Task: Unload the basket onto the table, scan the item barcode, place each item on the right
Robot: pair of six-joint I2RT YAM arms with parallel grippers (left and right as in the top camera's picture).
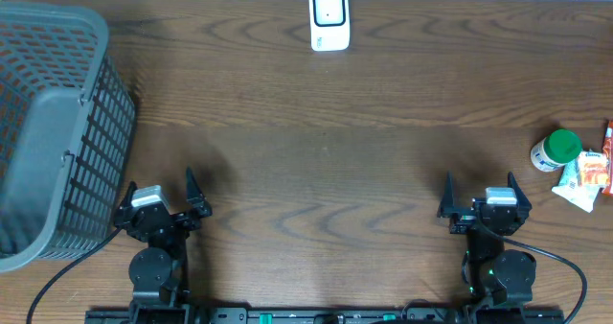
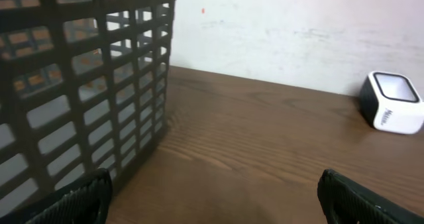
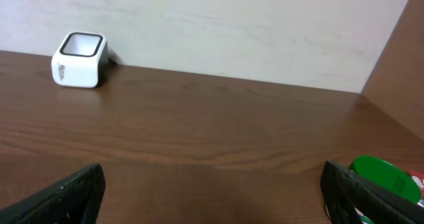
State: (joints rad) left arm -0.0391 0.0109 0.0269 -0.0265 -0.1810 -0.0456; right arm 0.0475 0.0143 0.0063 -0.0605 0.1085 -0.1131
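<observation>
With left tool and right tool both spread apart and empty, a reach toward three o'clock risked toppling the green-capped bottle, crowded just beside the packets.

A dark grey plastic basket with lattice walls stands at the left edge of the brown wooden table. Beyond the table's far edge rises a pale wall, lightly scuffed.

Left arm and right arm: black, round joints, pointed fingers, silver-grey wrist blocks. Black cables trail off; green light on the right.
</observation>
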